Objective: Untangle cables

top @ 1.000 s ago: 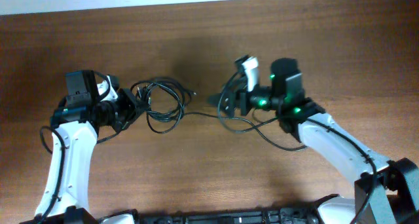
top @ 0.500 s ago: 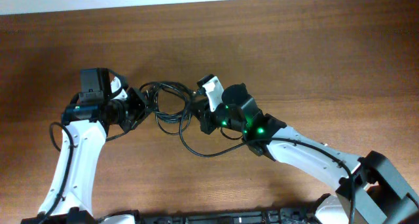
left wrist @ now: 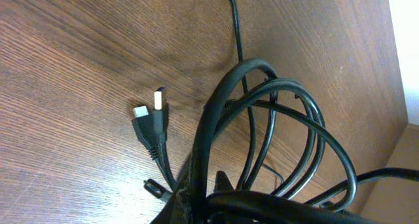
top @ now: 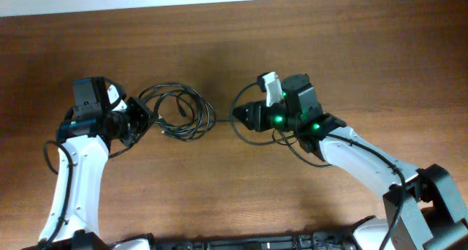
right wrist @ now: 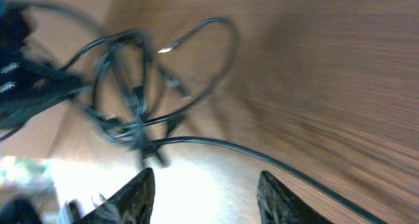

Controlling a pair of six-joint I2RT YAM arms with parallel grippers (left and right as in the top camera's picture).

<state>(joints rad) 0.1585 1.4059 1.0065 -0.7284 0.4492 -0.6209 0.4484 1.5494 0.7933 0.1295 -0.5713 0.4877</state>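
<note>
A tangle of black cables [top: 178, 112] hangs coiled above the wooden table left of centre. My left gripper [top: 140, 119] is shut on the coil's left side. In the left wrist view its jaws [left wrist: 219, 196] clamp a thick black cable [left wrist: 275, 202], with loops [left wrist: 288, 129] fanning out and two USB plugs [left wrist: 152, 112] hanging above the table. A thin cable [top: 221, 123] runs right from the coil and loops under my right arm. My right gripper [top: 248, 115] is open and empty just right of the coil. Its wrist view is blurred, showing its fingers [right wrist: 208, 196] apart above the thin cable [right wrist: 262, 160].
The table's far edge [top: 234, 3] meets a white wall at the top. A slack loop of thin cable [top: 296, 149] lies under my right forearm. Bare wood [top: 219, 199] fills the front of the table.
My right gripper swung left to the coil half a second ago and has pulled back right, open. My left arm shifted right, then back left, still holding the coil, which now hangs rounder.
</note>
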